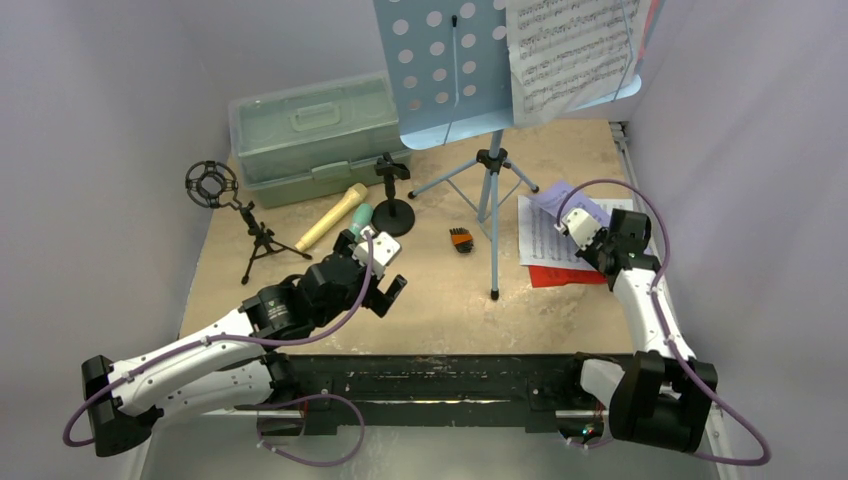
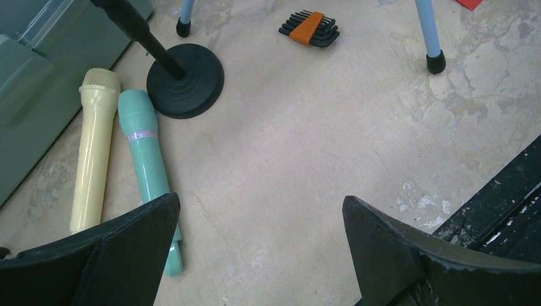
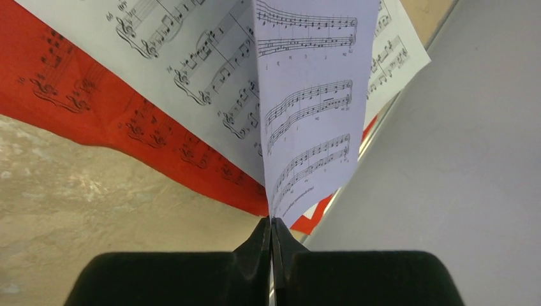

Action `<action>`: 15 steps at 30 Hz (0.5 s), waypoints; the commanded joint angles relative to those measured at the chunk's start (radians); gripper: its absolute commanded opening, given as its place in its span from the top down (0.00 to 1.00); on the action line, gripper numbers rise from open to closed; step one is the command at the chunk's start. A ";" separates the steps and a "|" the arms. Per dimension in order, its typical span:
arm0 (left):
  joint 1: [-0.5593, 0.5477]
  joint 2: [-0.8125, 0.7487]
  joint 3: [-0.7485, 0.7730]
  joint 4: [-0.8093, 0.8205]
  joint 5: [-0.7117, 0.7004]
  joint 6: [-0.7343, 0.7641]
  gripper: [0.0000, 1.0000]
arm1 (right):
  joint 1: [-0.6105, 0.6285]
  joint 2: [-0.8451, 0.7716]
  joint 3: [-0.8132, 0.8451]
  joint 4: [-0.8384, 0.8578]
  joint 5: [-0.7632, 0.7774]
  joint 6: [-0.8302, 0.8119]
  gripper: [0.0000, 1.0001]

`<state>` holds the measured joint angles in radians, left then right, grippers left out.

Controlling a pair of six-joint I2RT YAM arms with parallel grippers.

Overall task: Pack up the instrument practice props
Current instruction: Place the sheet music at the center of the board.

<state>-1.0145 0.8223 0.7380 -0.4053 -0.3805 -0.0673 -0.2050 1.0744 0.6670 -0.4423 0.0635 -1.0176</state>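
**Item 1: purple music sheet (image 3: pixel 312 115).**
- Location: right side of the top view. One edge is raised above the white music sheet (image 3: pixel 191 64) and the red music sheet (image 3: pixel 96 121), which lie flat on the table (image 1: pixel 440 300).
- Right tool (image 3: pixel 271 223): clenched on the sheet's near edge, jaws pressed together with the paper between them.
- Handling, as judged: very light, limp, and easily creased or torn. It folds and droops from a single pinch, so an edge grip with slow travel suits it. The sheets beneath may cling or slide.

**Item 2: teal microphone (image 2: pixel 147 159).**
- Location: left side of the left wrist view, alongside the tan microphone (image 2: pixel 96 146) and close to the round-base mic holder (image 2: pixel 185 80).
- Left tool (image 2: pixel 261 210): released, jaws wide, holding nothing, over bare table just beside the teal microphone.
- Handling, as judged: rigid, smooth plastic, likely to roll. Take it across the mid-barrel.
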 commanded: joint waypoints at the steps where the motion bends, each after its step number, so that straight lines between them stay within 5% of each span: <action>1: 0.011 0.005 -0.002 0.041 0.016 -0.009 0.00 | -0.004 0.053 0.087 -0.045 -0.115 0.083 0.97; 6: 0.017 0.009 -0.001 0.043 0.026 -0.009 0.00 | -0.001 0.110 0.132 -0.113 -0.188 0.124 0.89; 15: 0.024 0.006 -0.001 0.047 0.036 -0.011 0.00 | -0.001 0.115 0.234 -0.236 -0.327 0.209 0.43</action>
<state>-0.9977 0.8326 0.7380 -0.4046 -0.3607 -0.0677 -0.2050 1.2091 0.8143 -0.6079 -0.1543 -0.8707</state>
